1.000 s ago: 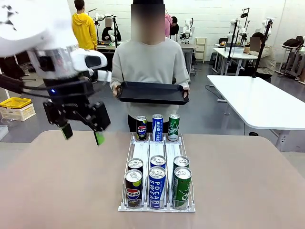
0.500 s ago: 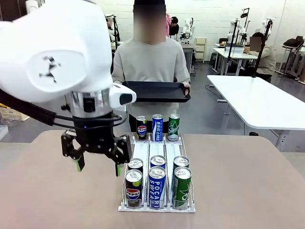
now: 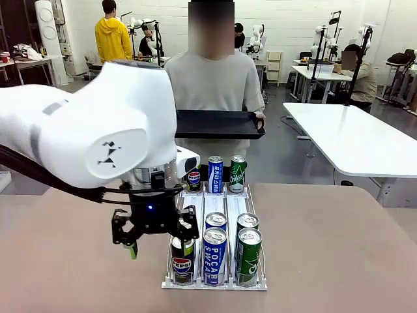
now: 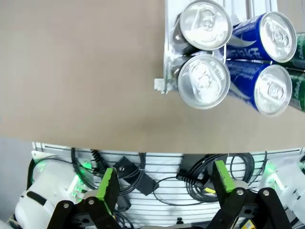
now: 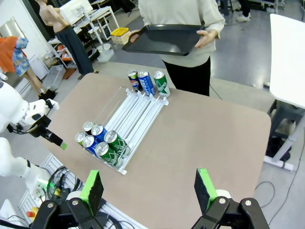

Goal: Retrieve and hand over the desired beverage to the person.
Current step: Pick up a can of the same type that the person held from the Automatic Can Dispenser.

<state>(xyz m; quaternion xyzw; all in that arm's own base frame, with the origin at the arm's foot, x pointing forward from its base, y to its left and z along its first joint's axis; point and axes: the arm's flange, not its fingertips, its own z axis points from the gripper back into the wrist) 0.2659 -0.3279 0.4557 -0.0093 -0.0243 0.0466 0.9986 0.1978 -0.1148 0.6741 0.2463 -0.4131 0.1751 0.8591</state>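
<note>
Fingers of my left gripper (image 3: 158, 241) are spread wide and hold nothing. They are lower now, but still higher than the front Pepsi can (image 3: 183, 261) in the rack (image 3: 215, 285). A second ago they hung high and far to the left. So I think that can is the drink to grab. My right gripper (image 5: 148, 188) is wide and empty too. Behind the table, the person (image 3: 208, 85) waits with a black tray (image 3: 218, 124).

Front level across table (image 3: 326, 248), wrists overhead, cans (image 3: 214, 255) shared
</note>
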